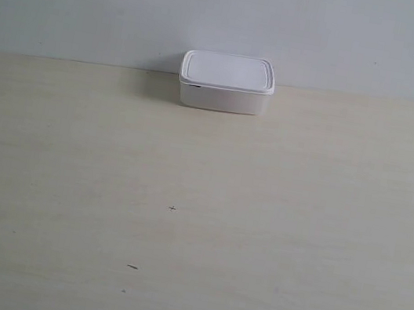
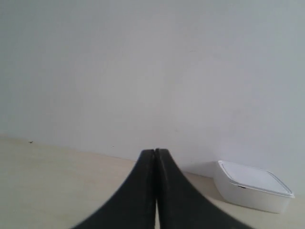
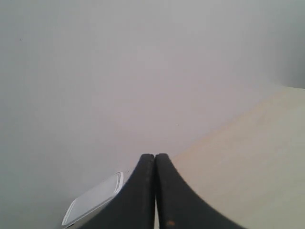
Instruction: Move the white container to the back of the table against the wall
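**Exterior view.** The white container (image 1: 226,83), upright with its lid (image 1: 228,71) on, stands at the far edge of the desk (image 1: 195,225) with its rear side at the foot of the wall (image 1: 230,16). Whether it touches the wall or stands just short of it cannot be told from this angle. No arm appears in this view.

**Left wrist view.** The left end effector (image 2: 155,155) is clenched on nothing, its two dark fingers (image 2: 138,191) pressed together. It is well apart from the container, which sits off to one side by the wall.

**Right wrist view.** The right end effector (image 3: 155,157) is likewise clenched and empty. A corner of the container shows beside and beyond it, not in contact.

**Judged progress.** The placement appears complete, with the container resting unheld at the back of the desk. Nothing evident is left to do except, possibly, a final nudge if there is a gap to the wall.
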